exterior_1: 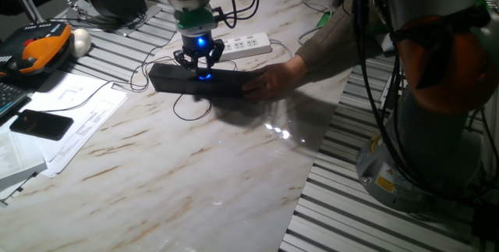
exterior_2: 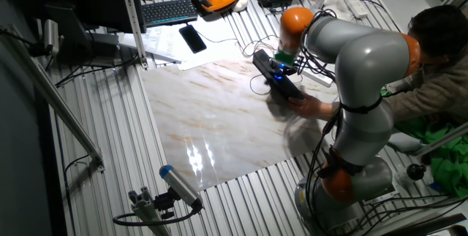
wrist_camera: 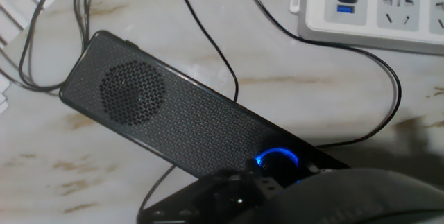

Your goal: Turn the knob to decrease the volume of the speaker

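The speaker (exterior_1: 187, 81) is a long black bar lying slantwise on the marble table; it also shows in the other fixed view (exterior_2: 265, 63) and the hand view (wrist_camera: 166, 116). Its knob (wrist_camera: 276, 161) glows blue at mid-length, also seen in one fixed view (exterior_1: 206, 75). My gripper (exterior_1: 199, 59) grips the knob with its fingers partly closed. In the hand view the dark fingers (wrist_camera: 229, 191) lie blurred just below the knob. A person's hand (exterior_1: 274, 79) holds the speaker's right end.
A white power strip (exterior_1: 248, 45) with a plug in it lies just behind the speaker, also in the hand view (wrist_camera: 374, 12). Thin black cables (wrist_camera: 208, 37) loop around the speaker. Papers and a phone (exterior_1: 40, 124) lie at the left.
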Motion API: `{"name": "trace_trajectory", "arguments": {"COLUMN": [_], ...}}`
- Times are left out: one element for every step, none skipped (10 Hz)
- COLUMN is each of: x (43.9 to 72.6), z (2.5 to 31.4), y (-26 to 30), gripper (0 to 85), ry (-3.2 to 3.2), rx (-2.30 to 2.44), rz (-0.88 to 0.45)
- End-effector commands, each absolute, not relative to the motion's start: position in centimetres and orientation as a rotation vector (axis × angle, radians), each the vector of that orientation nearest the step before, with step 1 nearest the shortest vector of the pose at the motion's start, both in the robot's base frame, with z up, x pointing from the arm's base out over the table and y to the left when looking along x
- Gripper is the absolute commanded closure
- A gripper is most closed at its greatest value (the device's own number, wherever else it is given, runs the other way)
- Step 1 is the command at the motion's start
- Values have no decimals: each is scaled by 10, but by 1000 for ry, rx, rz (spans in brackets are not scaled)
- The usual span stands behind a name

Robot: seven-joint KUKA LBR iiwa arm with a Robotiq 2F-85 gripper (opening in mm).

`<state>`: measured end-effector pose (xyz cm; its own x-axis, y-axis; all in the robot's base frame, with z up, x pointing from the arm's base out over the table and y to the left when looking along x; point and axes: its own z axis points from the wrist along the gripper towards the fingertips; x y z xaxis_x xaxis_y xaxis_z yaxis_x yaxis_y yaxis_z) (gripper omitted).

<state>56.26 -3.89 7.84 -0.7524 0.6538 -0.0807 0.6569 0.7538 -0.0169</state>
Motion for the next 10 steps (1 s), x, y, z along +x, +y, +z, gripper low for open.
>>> {"name": "trace_trajectory", "arguments": {"x": [562, 562, 562, 562, 563, 563, 563, 563, 563, 563], "z": [78, 78, 78, 78, 78, 78, 78, 79, 79, 79], "y": [-39, -38, -38, -38, -38, -38, -38, -38, -38, -38], "gripper": [680, 680, 680, 680, 680, 680, 680, 680, 680, 680], "ry": [2894, 2907, 2917, 2931, 2942, 2952, 2966, 2987, 3010, 3027], "rx": [1052, 1035, 1014, 981, 950, 923, 893, 847, 800, 767], "rz": [-66, -62, -64, -66, -72, -74, -74, -73, -66, -52]}}
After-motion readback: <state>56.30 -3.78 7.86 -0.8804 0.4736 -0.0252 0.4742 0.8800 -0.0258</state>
